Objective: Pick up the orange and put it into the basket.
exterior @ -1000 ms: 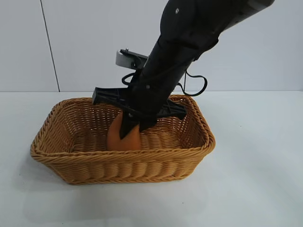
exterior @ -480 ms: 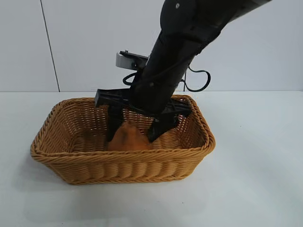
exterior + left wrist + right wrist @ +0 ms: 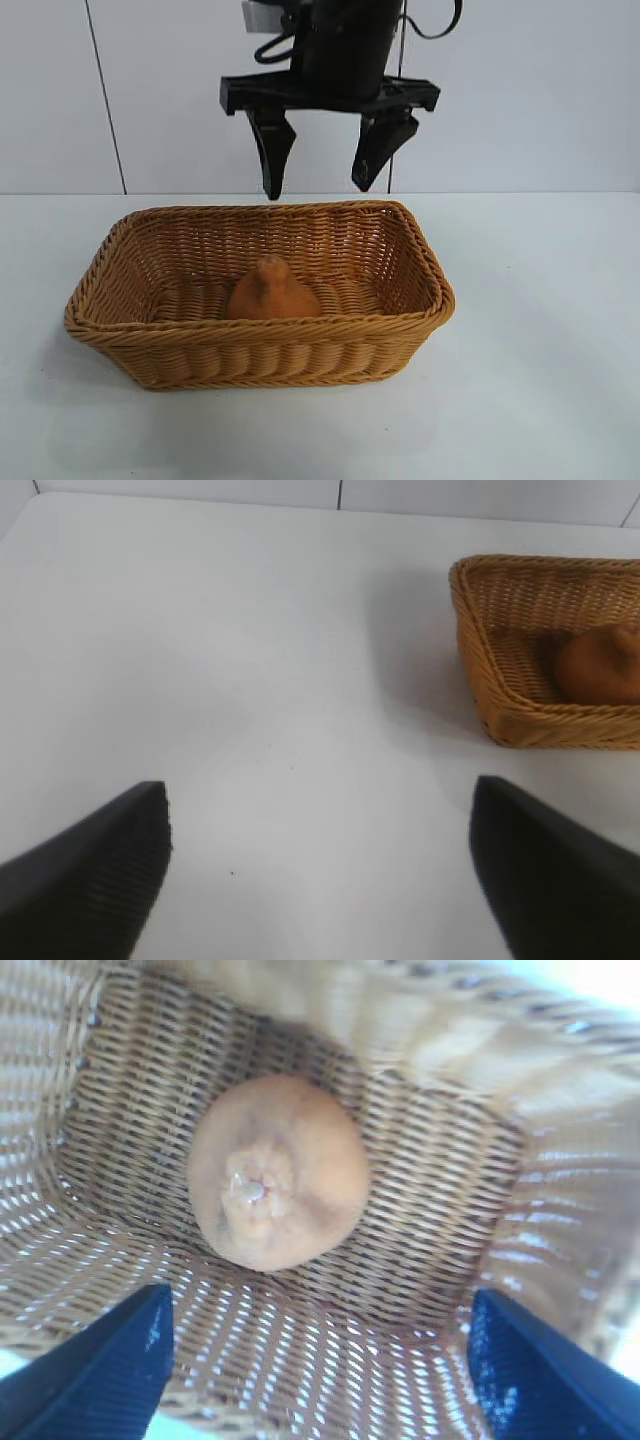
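**Orange down, right arm clear of the basket**

And there it is: the orange (image 3: pixel 271 291) sits on the basket (image 3: pixel 120 310) floor, roughly mid-basket, knobby neck pointing up, touching nothing but wicker. The right gripper (image 3: pixel 322 185) hangs directly above it, well over the rim, jaws spread wide and empty, fingers pointing down. From the right wrist view you look straight down onto the orange, centred between the two fingertips (image 3: pixel 110 1365) with weave all around it.

Over on the other side, the left gripper (image 3: pixel 320 870) is parked high over the bare tabletop (image 3: pixel 250 660), jaws wide apart and holding nothing, the basket well off to one side of its view.

Where are we in the task? By the look of it, the placing is done: fruit inside, grip let go. This reads as the retreat step. What is left calls for very little: take the right arm up and away without clipping the rim, and leave the orange alone. It looks settled, broad base down, so a roll seems unlikely.

The count: one orange, one basket, two grippers, both empty. Nothing else on the tabletop that these views show.
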